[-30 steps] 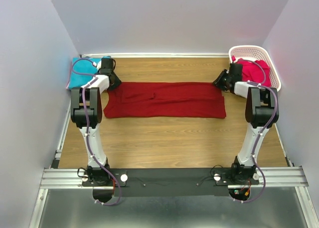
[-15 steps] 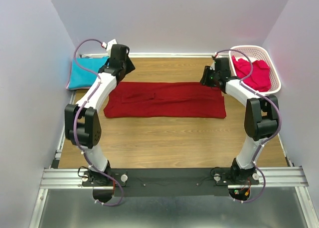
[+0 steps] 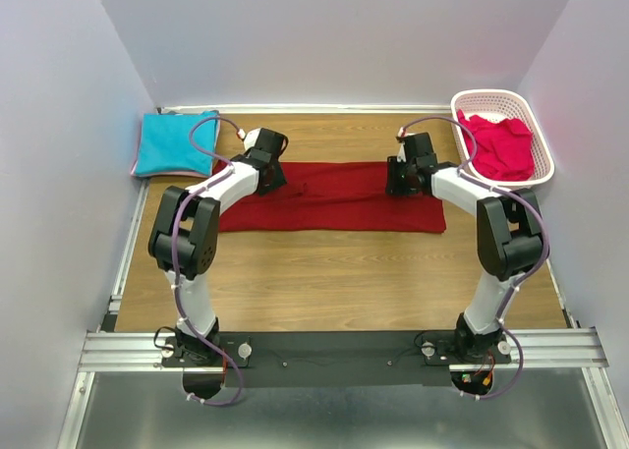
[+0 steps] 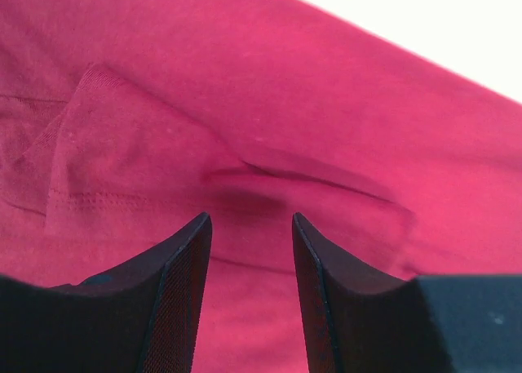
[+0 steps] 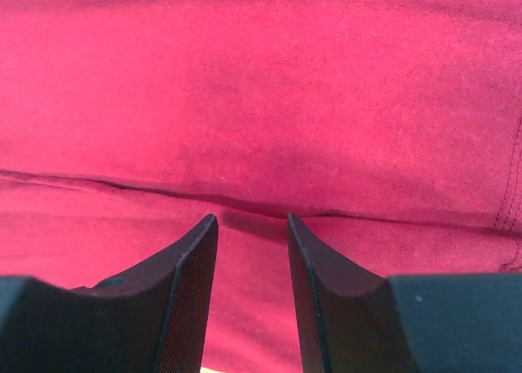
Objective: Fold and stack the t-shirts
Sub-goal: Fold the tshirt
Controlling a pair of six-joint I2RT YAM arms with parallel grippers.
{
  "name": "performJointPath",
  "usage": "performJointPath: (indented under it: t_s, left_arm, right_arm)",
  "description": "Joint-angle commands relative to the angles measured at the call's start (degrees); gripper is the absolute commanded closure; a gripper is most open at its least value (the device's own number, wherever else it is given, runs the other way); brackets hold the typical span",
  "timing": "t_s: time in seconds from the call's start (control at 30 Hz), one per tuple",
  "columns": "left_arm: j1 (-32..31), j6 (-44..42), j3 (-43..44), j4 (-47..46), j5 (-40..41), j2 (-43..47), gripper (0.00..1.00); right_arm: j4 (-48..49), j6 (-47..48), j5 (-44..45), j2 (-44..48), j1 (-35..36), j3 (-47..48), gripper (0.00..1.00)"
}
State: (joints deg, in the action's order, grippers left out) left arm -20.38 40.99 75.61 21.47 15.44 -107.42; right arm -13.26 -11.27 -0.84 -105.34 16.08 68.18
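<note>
The dark red t-shirt [image 3: 329,198] lies flat in a long folded strip across the middle of the table. My left gripper [image 3: 276,179] hovers open over its left part; the left wrist view shows the open fingers [image 4: 175,283] above the red cloth [image 4: 269,128] with a fold edge between them. My right gripper [image 3: 396,181] hovers open over its right part; the right wrist view shows cloth [image 5: 269,104] and a fold line just ahead of the fingertips [image 5: 200,259]. The turquoise t-shirt [image 3: 175,142] lies folded at the back left. The pinkish-red t-shirt [image 3: 501,144] is bunched in the basket.
The white latticed basket [image 3: 470,99] stands at the back right corner. Walls enclose the table on the left, back and right. Bare wooden tabletop [image 3: 334,282] lies in front of the red shirt.
Both arms swung inward. The left gripper moved from by the turquoise shirt onto the red shirt's left part, the right from its back right corner further in over its right part.
</note>
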Motion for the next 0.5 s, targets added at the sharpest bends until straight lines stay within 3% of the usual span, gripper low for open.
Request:
performJointPath:
  t_s: [0.0, 0.2, 0.47]
  left_arm:
    - [0.25, 1.02, 1.11, -0.38, 3.72, -3.32, 0.48]
    - [0.25, -1.09, 6.73, 2.07, 2.58, -11.32, 0.48]
    - [1.31, -7.32, 16.93, 6.12, 3.81, -19.49, 0.48]
  right_arm:
    - [-2.55, 0.81, 3.21, -2.32, 0.27, -0.24, 0.52]
    - [-9.76, -2.00, 1.81, -4.26, 0.89, -2.44, 0.52]
    - [-24.07, -5.60, -1.87, 1.62, 6.23, -9.29, 0.51]
